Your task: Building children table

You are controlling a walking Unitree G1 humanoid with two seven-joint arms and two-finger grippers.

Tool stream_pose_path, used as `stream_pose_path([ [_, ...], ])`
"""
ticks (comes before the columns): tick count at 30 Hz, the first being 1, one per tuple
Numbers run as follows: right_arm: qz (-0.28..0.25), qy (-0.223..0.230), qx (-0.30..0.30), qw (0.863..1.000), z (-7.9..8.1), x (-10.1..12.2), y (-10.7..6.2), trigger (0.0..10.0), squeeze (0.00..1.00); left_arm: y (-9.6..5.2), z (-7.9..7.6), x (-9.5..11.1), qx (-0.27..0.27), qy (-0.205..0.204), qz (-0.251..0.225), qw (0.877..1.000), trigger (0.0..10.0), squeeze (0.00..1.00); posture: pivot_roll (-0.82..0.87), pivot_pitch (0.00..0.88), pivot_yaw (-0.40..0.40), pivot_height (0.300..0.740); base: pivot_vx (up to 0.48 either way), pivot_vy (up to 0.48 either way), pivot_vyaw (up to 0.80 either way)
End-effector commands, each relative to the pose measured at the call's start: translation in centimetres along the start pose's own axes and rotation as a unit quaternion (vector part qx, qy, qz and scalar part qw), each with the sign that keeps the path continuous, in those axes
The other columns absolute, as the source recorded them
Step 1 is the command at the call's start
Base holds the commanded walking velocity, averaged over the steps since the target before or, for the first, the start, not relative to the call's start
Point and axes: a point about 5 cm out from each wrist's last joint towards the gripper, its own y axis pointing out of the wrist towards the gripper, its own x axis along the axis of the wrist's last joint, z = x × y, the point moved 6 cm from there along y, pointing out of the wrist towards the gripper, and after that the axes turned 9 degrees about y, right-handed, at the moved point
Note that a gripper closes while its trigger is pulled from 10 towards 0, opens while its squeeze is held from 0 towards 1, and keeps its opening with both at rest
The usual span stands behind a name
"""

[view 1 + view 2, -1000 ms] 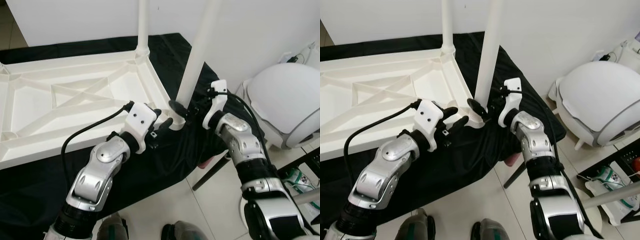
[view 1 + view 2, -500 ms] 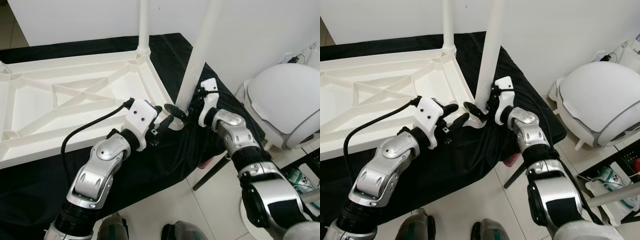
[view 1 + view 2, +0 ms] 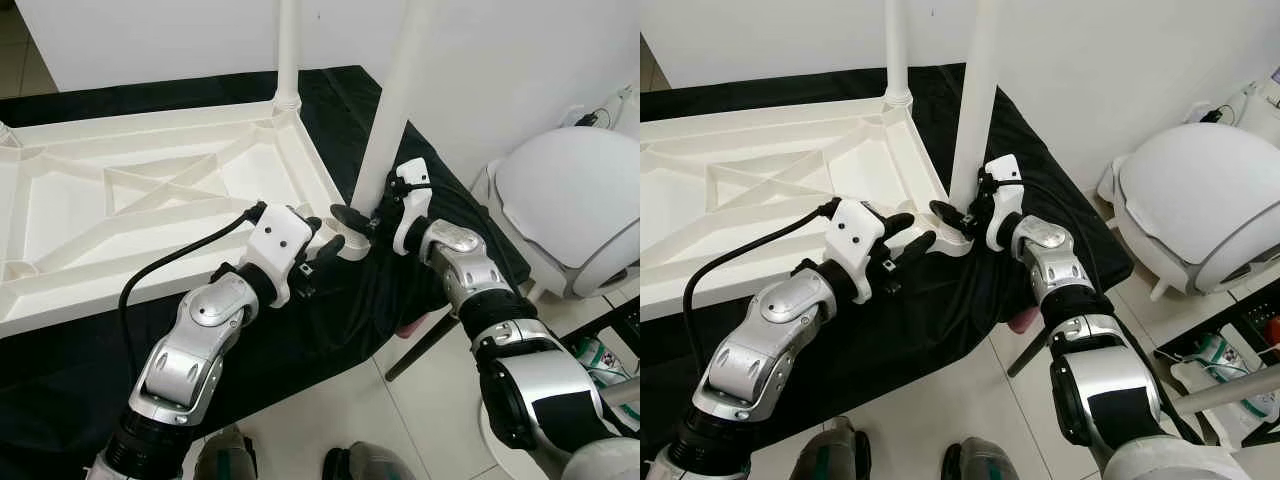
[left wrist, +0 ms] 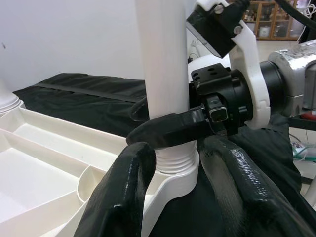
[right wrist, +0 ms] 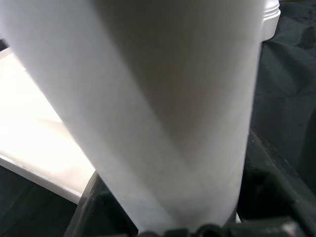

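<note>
A white plastic tabletop (image 3: 150, 200) lies upside down on a black cloth. One white leg (image 3: 287, 50) stands upright in its far corner. A second white leg (image 3: 392, 110) stands in the near right corner socket (image 3: 348, 245), leaning slightly. My right gripper (image 3: 362, 215) is shut on this leg just above the socket; one of its black fingers (image 4: 168, 131) wraps across the leg's front. My left gripper (image 3: 320, 248) is open, its fingers (image 4: 123, 197) on either side of the socket and close to it. The leg's white tube (image 5: 163, 98) is right up against the right wrist camera.
The black cloth (image 3: 330, 330) hangs over the front edge of the support under the tabletop. A white domed appliance (image 3: 565, 200) stands on the tiled floor at the right. A dark slanted strut (image 3: 420, 345) pokes out below the cloth. My feet (image 3: 230, 462) are just below.
My right gripper has slid closer to the leg's base and closed tighter around it; the leg stands a little more upright. The left gripper has barely shifted beside the socket.
</note>
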Motion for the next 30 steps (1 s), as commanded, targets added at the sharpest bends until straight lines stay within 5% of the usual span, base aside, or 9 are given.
stream_pose_path([
  [1, -0.01, 0.012, -0.005, 1.0, 0.3, -0.3, 0.0, 0.0, 0.0, 0.0, -0.2, -0.2, 0.001, 0.0, 0.007, 1.0, 10.0, 0.0, 0.02, 0.023, -0.072, 0.74, 0.0, 0.0, 0.0],
  [2, -0.01, 0.012, -0.005, 1.0, 0.3, -0.3, 0.0, 0.0, 0.0, 0.0, -0.2, -0.2, 0.001, 0.0, 0.007, 1.0, 10.0, 0.0, 0.02, 0.023, -0.072, 0.74, 0.0, 0.0, 0.0],
  [3, -0.02, 0.022, -0.013, 0.999, 0.2, -0.1, 0.0, 10.0, 0.0, 0.0, -0.2, -0.2, 0.001, 0.0, 0.007, 1.0, 10.0, 0.0, 0.02, 0.024, -0.072, 0.74, 0.0, 0.0, 0.0],
  [12, -0.085, 0.086, -0.092, 0.988, 2.0, 1.1, 0.1, 10.0, 0.0, 0.1, -0.7, -0.4, -0.009, -0.001, 0.01, 1.0, 10.0, 0.0, 0.0, 0.021, -0.072, 0.74, 0.0, 0.0, 0.0],
  [18, -0.124, 0.145, -0.219, 0.957, 1.7, 0.7, 0.0, 10.0, 0.0, 0.3, -1.0, -0.4, -0.013, -0.003, 0.008, 1.0, 10.0, 0.0, -0.01, 0.007, -0.072, 0.74, 0.0, 0.0, 0.0],
  [28, -0.105, 0.131, -0.291, 0.942, 1.4, 0.2, -1.2, 10.0, 0.0, 0.4, -1.2, -0.5, -0.02, -0.002, 0.007, 1.0, 10.0, 0.0, -0.01, 0.0, -0.078, 0.74, 0.0, 0.0, 0.0],
  [29, -0.103, 0.127, -0.302, 0.939, 1.1, 0.2, -1.5, 10.0, 0.31, 0.4, -1.2, -0.5, -0.02, -0.001, 0.007, 1.0, 10.0, 0.0, -0.01, 0.0, -0.077, 0.74, 0.0, 0.0, 0.0],
  [30, -0.103, 0.127, -0.302, 0.939, 1.1, 0.2, -1.5, 10.0, 0.31, 0.4, -1.2, -0.5, -0.02, -0.001, 0.007, 1.0, 10.0, 0.0, -0.01, 0.0, -0.077, 0.74, 0.0, 0.0, 0.0],
])
